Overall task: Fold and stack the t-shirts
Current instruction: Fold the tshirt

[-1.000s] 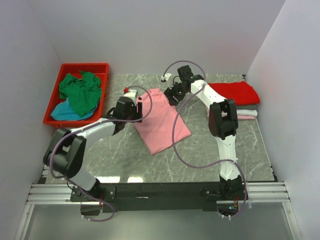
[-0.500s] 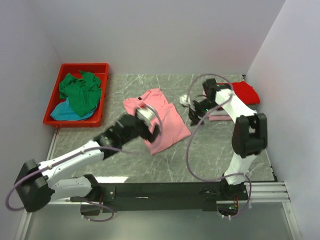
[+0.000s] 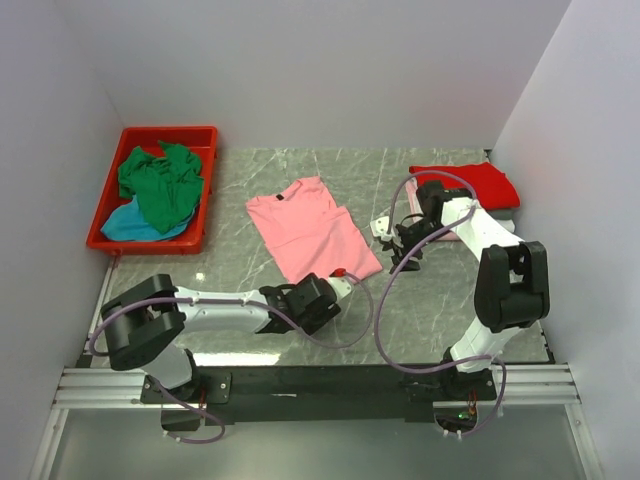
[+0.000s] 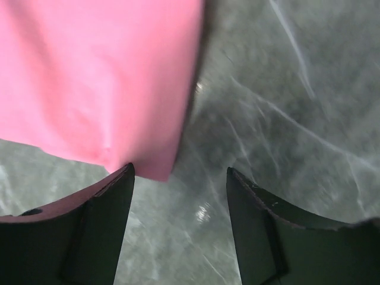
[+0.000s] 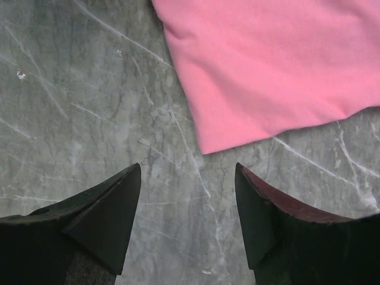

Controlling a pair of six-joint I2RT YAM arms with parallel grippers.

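The grey marble-patterned table (image 3: 450, 290) carries three things. A pink shirt (image 3: 310, 232) lies flat near its middle, with the neck toward 11 o'clock and the hem toward 5 o'clock. A red bin (image 3: 170, 131) stands at 10 o'clock by the left edge, well apart from that shirt. At 2 o'clock, in the far right corner, rests a pile of folded shirts (image 3: 482, 184), the top one red.

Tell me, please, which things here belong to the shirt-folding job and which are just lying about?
Belong to the job:
salmon pink cloth t-shirt spread flat mid-table
crumpled green cloth t-shirt, far left
teal cloth t-shirt under it
folded red cloth t-shirt, far right

Just there:
red rectangular plastic bin holding those two
grey marbled table top
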